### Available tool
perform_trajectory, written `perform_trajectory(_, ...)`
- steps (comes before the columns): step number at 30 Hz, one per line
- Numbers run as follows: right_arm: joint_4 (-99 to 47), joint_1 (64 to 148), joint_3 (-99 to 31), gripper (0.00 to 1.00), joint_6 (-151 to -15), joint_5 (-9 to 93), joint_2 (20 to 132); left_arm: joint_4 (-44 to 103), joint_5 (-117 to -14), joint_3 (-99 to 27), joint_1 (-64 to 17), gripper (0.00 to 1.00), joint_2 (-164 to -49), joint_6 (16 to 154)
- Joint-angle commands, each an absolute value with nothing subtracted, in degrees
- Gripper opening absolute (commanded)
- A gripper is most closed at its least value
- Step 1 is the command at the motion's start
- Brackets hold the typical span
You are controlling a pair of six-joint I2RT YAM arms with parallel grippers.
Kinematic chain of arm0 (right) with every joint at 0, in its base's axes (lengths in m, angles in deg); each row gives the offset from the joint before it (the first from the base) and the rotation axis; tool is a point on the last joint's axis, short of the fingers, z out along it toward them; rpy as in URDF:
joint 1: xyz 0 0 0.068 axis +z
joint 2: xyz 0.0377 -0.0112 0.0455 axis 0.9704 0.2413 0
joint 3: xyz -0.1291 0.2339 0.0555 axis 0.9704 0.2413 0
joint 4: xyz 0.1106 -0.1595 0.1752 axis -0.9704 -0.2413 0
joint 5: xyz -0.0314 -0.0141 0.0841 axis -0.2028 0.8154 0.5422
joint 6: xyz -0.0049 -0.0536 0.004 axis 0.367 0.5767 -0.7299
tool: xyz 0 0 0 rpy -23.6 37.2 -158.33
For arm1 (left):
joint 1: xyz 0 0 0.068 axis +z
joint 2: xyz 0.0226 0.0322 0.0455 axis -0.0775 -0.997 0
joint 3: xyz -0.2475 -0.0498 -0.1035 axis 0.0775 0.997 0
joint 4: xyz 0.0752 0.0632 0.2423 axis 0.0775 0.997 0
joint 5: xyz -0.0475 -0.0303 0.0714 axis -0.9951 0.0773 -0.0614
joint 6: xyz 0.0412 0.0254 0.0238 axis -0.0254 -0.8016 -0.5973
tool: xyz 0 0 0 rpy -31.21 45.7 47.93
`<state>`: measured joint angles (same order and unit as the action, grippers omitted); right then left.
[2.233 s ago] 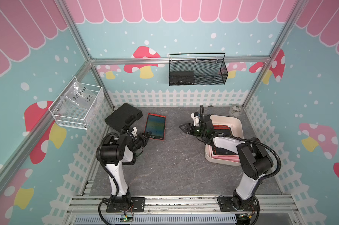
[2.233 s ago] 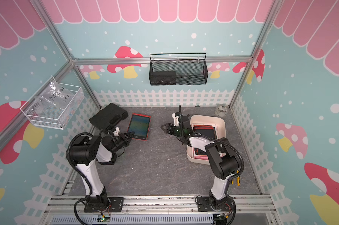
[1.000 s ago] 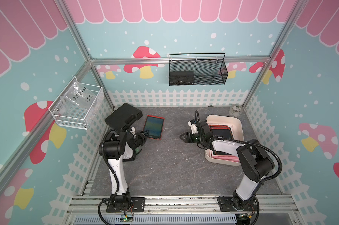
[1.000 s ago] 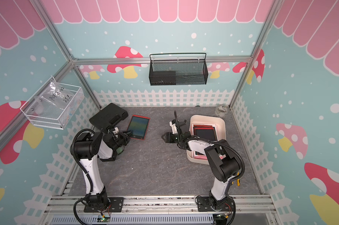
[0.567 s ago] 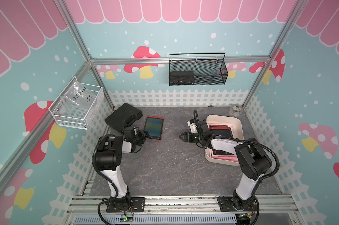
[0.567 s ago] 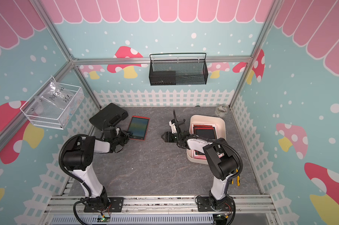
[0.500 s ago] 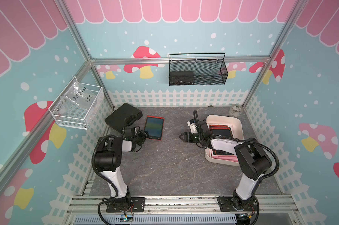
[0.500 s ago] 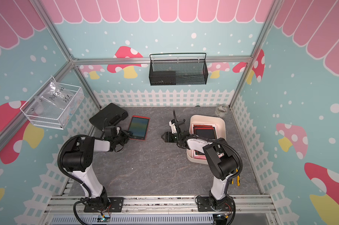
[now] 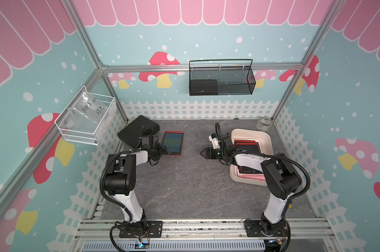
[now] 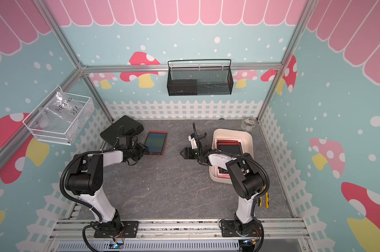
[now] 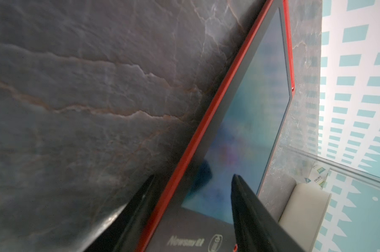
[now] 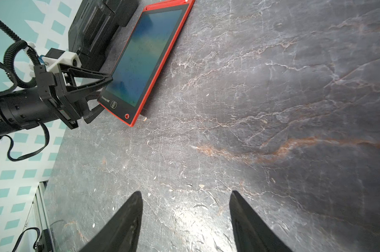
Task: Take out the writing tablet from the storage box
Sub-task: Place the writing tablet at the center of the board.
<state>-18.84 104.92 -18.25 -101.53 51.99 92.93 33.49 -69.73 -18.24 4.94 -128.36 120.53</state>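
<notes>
**Q:** Chg vs. earlier frames?
**A:** R arm had lowered the right gripper (image 9: 204, 152) beside the storage box (image 9: 268, 141), slightly toward 6 o'clock. L arm's elbow had swung out; the left gripper (image 9: 161, 150) stayed at the tablet corner.

**Q:** Tablet pos.?
**A:** The writing tablet (image 9: 172, 143) lay outside the box, flat and screen up, on the table (image 9: 191, 185) at approx. 11 o'clock from ctr. A black case (image 9: 136, 131) sat just beside it at its 10 o'clock.

**Q:** L jaws?
**A:** Parted, approx. half-wide, straddling the tablet's 8 o'clock corner. The L wrist view showed one tip over the screen and one outside the red edge. No clamp seen.

**Q:** R jaws?
**A:** Wide, empty, low over bare table at the box's 9 o'clock.

**Q:** Box?
**A:** At 3 o'clock from ctr, with spare red-framed tablets (image 9: 246, 148) stacked inside.
</notes>
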Motion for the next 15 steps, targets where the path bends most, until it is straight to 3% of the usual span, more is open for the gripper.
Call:
perform_trajectory(1,-19.48,105.27,-19.79,0.66,-99.91,52.99,94.36,42.20,-66.75,-19.45,4.57,0.57,-130.05,118.82)
perform_trajectory(12,-20.17,105.27,-22.77,0.69,-98.31,54.19,98.09,46.34,-68.18,-20.73,2.82,0.63,-130.48,117.91)
perform_trajectory(15,-20.90,105.30,-23.32,0.69,-97.78,53.36,98.38,48.26,-68.12,-21.01,2.51,0.73,-129.85,117.11)
